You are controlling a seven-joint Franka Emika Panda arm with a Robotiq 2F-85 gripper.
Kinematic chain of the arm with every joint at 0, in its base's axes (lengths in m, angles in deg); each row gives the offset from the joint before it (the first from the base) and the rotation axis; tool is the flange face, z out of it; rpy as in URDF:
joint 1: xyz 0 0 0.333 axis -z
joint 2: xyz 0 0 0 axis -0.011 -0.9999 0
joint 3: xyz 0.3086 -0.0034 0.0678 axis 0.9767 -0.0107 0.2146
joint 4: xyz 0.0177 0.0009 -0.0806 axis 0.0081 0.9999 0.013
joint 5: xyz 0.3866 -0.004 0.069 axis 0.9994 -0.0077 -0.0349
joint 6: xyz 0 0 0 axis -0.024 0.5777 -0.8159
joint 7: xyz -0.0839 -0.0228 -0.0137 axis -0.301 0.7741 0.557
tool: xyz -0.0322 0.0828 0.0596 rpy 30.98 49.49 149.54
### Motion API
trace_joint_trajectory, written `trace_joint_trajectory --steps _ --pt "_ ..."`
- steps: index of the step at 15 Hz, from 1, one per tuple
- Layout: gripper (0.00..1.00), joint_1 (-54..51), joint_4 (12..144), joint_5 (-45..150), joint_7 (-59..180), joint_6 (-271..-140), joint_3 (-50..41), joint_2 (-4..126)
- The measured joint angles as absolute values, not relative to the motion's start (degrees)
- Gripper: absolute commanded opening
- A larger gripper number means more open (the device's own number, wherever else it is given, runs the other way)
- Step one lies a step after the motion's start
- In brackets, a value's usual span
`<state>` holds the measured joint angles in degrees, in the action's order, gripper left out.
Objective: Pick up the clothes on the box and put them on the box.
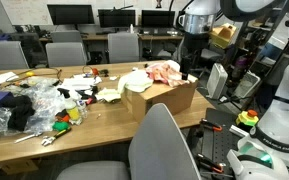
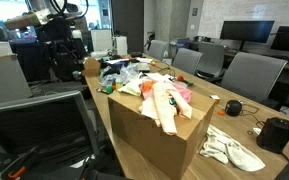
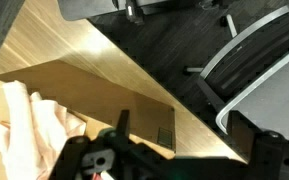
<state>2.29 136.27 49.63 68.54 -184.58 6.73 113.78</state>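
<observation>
Office (monitors (image 1: 72,14), swivel chairs (image 1: 64,52)).

White rounded arm (image 1: 200,18) with black joints; matte black claw (image 3: 124,142).

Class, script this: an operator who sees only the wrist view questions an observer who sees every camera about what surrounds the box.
Operator: I only see peach cloth on the box. Is anything on the table beside it?
Observer: Yes, a white cloth lies on the table, apart from the box.
Operator: What is further along?
Observer: A heap of clear plastic bags with dark cloth inside, further down the table from the box.
</observation>
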Motion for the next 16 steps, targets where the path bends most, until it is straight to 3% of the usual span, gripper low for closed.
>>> trace_joint_trajectory --steps 16 --pt "1.0 2.44 135.68 48.93 69.05 -184.83 6.57 113.82"
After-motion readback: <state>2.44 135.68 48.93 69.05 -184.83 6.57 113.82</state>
